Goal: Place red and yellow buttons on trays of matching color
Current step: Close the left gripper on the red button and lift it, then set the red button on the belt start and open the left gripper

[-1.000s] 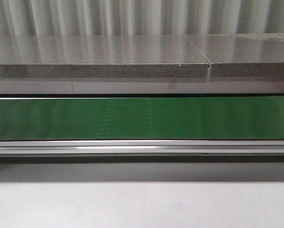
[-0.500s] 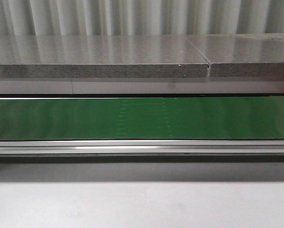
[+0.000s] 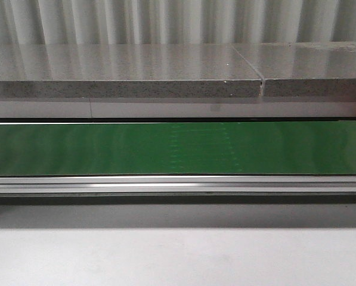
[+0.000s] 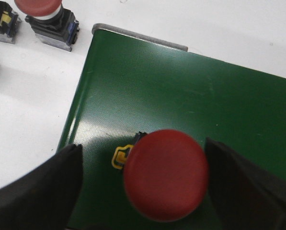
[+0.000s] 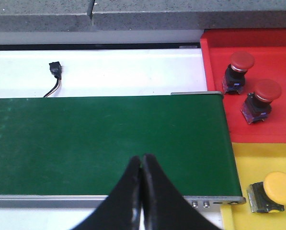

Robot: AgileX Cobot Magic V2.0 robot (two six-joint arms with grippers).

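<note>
Left gripper (image 4: 164, 191) sits with fingers (image 4: 35, 191) spread wide, a red button (image 4: 165, 173) standing between them on the green belt (image 4: 181, 96), not touched by either finger as far as shows (small yellow-marked base part peeks out beside its cap). Past those fingers, off the belt's end on the white table (image 4: 32, 96), another red-capped button (image 4: 44, 14) stands with a dark switch block (image 4: 3, 21) just beside it. Right gripper (image 5: 142, 191) has its two black fingers pressed together with nothing between them, hovering over the near edge of the same green belt. Off to one side of that gripper, past the belt's end, a yellow button (image 5: 274, 191) lies on the yellow tray (image 5: 257, 163); farther out sits the red tray (image 5: 214, 96) carrying two red buttons (image 5: 238, 69), well apart from the fingers. Beyond the belt a small black connector with wires (image 5: 55, 76) lies on the table. Front view shows only belt (image 3: 178, 149), metal rail (image 3: 178, 185) and a grey stone ledge (image 3: 124, 74) behind; no grippers there.
</note>
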